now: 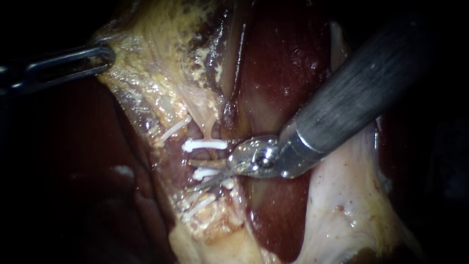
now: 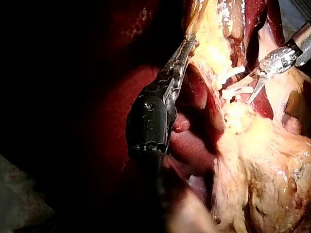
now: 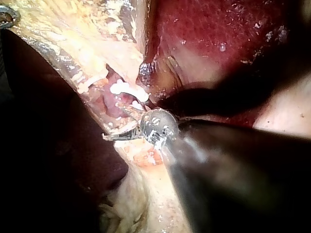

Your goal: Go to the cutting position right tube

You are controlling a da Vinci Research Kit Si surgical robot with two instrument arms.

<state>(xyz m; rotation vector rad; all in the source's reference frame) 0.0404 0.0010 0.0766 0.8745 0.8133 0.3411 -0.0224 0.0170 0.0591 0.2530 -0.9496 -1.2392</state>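
Right instrument [image 1: 191,175] comes in from upper right, blades open with a gap showing. They straddle the right tube [image 1: 200,156] by two white clips [image 1: 204,144], and the lower clip lies in that gap. Tube sits mid-view in yellow tissue [image 1: 146,73], beside liver [image 1: 283,63]. Left instrument [image 1: 100,58] is clamped on that tissue's upper-left edge.

Apart from a small letter-like marking on the left instrument's dark body, no writing, label, number or sign can be read in any of the three views.
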